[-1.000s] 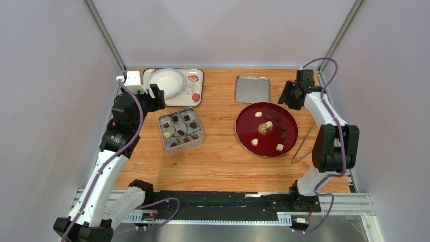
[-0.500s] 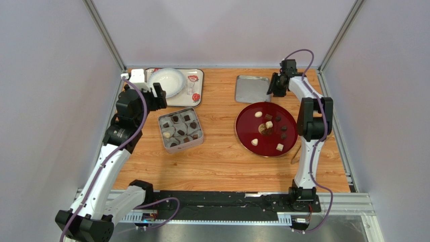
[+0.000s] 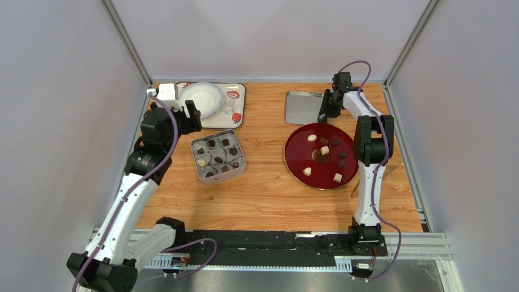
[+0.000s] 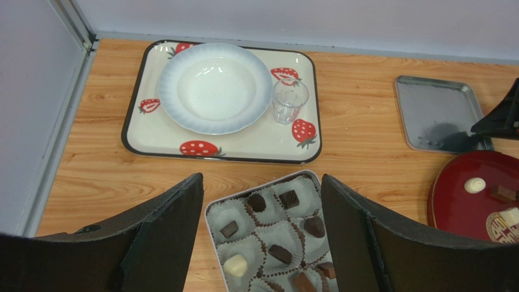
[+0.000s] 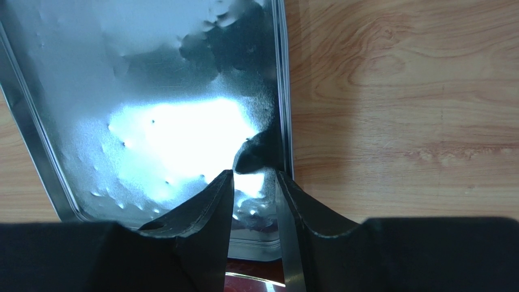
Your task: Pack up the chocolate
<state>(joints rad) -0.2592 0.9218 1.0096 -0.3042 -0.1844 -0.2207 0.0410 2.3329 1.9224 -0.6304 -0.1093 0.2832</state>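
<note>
**Right claw [image 5: 253,182], narrow and empty, over silver lid [image 5: 152,121] rim; chocolate [image 3: 324,150] lies base-ward.**
Loose pieces on red plate [image 3: 295,161] just base-ward of this claw; farther across the tabletop [image 3: 268,182], part-filled tin [image 4: 209,214] under the wide, empty left claw [image 4: 261,182].

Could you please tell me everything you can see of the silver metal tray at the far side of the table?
The silver metal tray is a shallow rectangle with rounded corners and a low raised rim. Its surface is dull and slightly dimpled, and nothing lies in it. It rests flat, open side up, on the wooden table, to the right of the strawberry tray and just beyond the red plate. The right gripper hangs over its right near corner, jaws narrowly apart; contact cannot be told.
</note>
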